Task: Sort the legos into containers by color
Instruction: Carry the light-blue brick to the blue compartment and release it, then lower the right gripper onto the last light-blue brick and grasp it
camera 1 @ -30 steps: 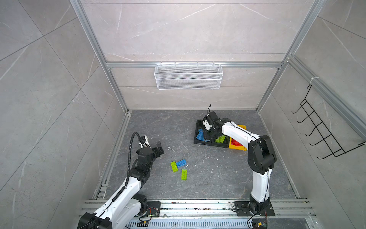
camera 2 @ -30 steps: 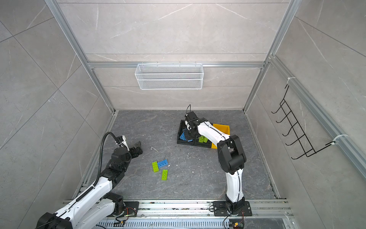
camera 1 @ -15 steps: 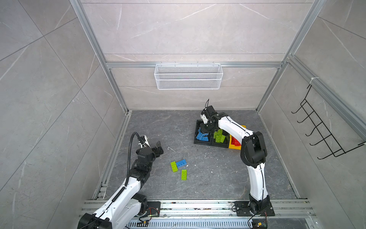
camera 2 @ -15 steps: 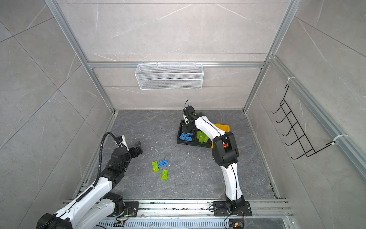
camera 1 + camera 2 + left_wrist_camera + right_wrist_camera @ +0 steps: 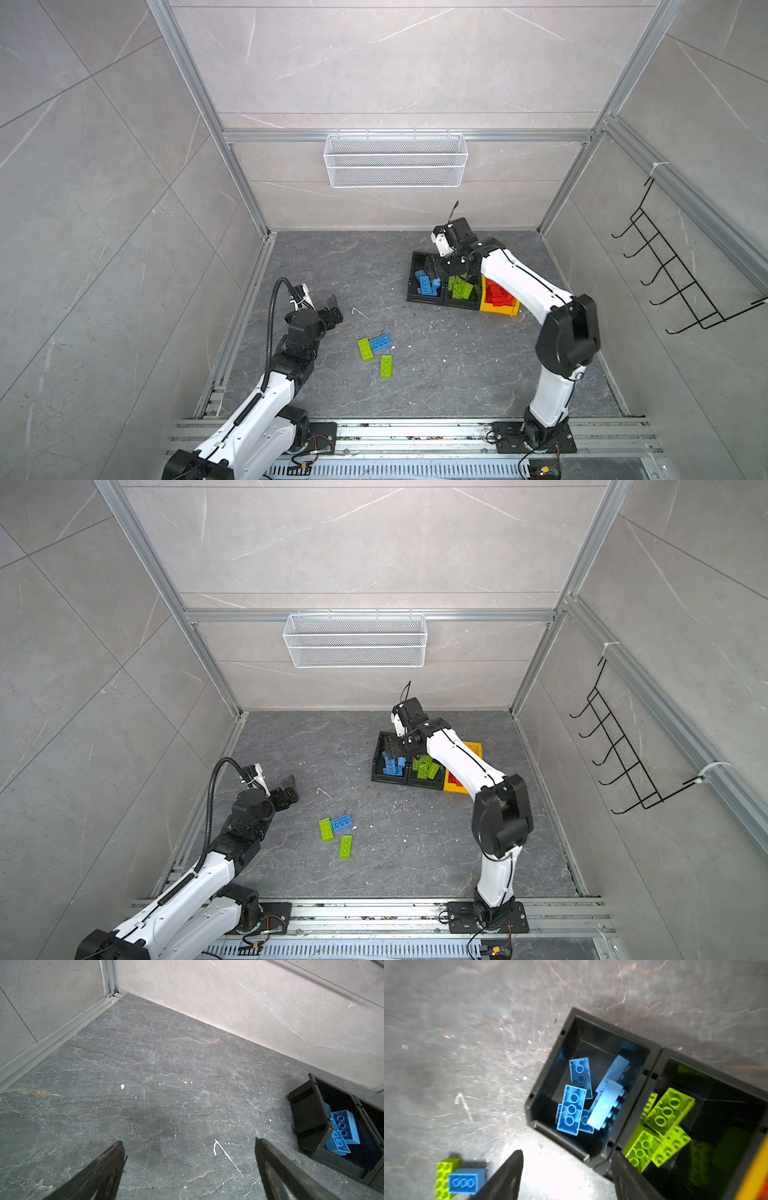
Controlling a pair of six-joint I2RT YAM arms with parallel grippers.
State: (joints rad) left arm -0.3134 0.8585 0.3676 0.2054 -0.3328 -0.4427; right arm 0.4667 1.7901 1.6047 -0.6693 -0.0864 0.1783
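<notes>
right pincer has spread open, empty, by blue bin; left pincer spread, its view misses loose bricks.

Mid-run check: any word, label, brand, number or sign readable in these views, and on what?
No text can be read anywhere.
Blue bricks and green bricks: no lettering shows; the right wrist view is blurred.
Loose blue brick: plain studs, no marking legible.
Wire basket: no label.
Circuit board: too small to tell.
</notes>
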